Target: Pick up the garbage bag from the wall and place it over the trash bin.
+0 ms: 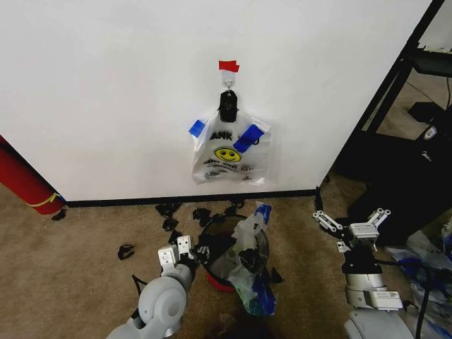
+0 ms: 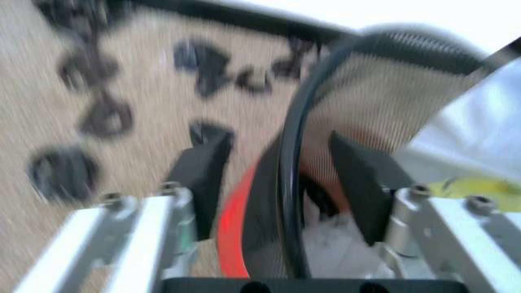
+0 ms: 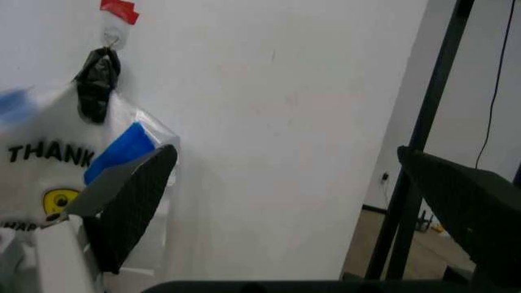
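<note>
The trash bin (image 1: 217, 283), red outside and black inside, stands on the carpet below the wall (image 1: 106, 92). The crinkly see-through garbage bag (image 1: 248, 244) with blue tape patches lies draped over and into the bin. My left gripper (image 1: 176, 248) is at the bin's left rim. In the left wrist view the left gripper (image 2: 277, 146) is open and straddles the black rim of the bin (image 2: 287, 183), with the pale garbage bag (image 2: 480, 128) beyond. My right gripper (image 1: 351, 216) hovers open to the right of the bin, holding nothing, and the right gripper (image 3: 285, 159) faces the wall.
A flat smiley bag (image 1: 227, 152) hangs from the wall hook under a knotted piece of black plastic (image 1: 227, 104) and red tape (image 1: 228, 66). Several black plastic scraps litter the carpet. A long red cylinder (image 1: 25, 182) leans at left. A black rack (image 1: 395, 99) and more plastic (image 1: 424, 265) crowd the right.
</note>
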